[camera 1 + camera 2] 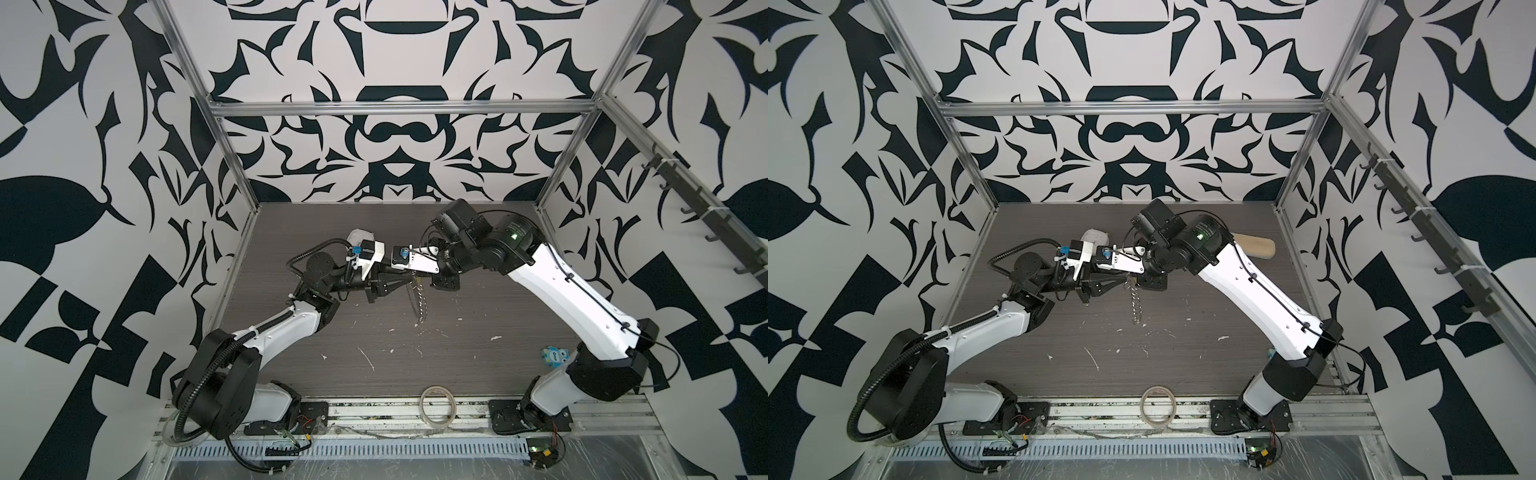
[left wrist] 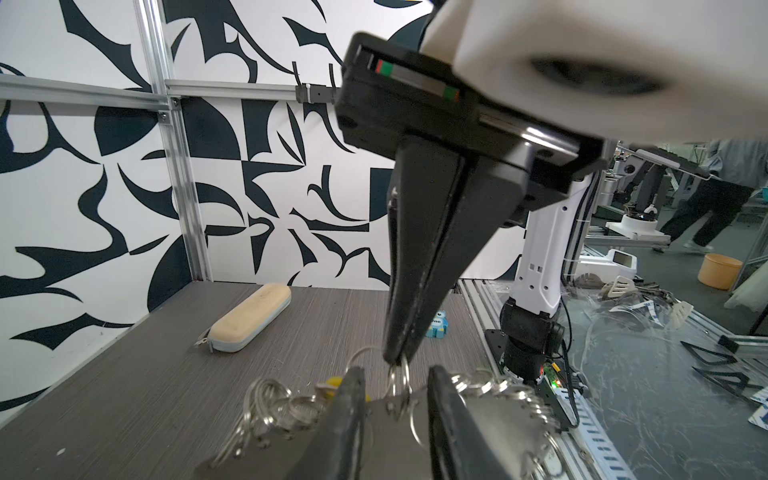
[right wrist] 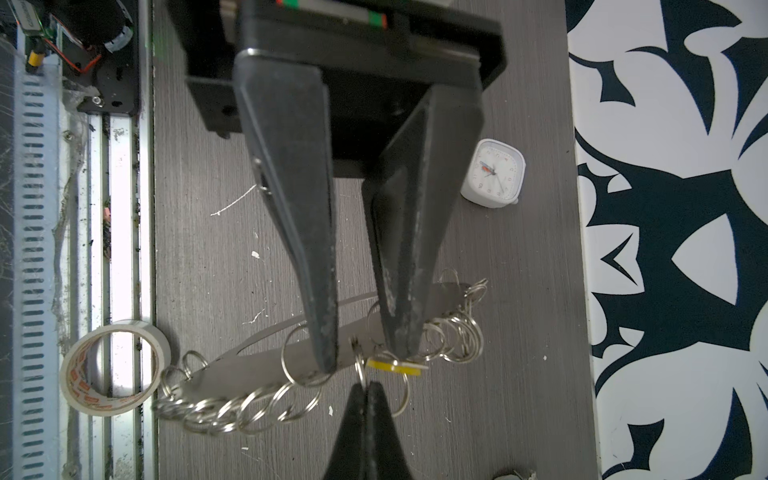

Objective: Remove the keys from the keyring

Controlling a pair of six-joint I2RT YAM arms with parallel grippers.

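Above the desk (image 1: 291, 332), the right hand (image 3: 365, 395) pinched one ring of the keyring (image 1: 420, 305) — its plate hanging toward 6 o'clock in both top views — while the left hand (image 2: 397, 395), spread, straddled that ring, the yellow key (image 3: 395, 365) just beside one side of it.

The keyring (image 3: 232, 409) is a flat grey plate with many small shiny silver rings along its edge. In both top views it hangs down as a thin strip. The key (image 3: 395, 365) is a small flat yellow tag, seen from its thin edge, joined to a ring near the top of the plate.
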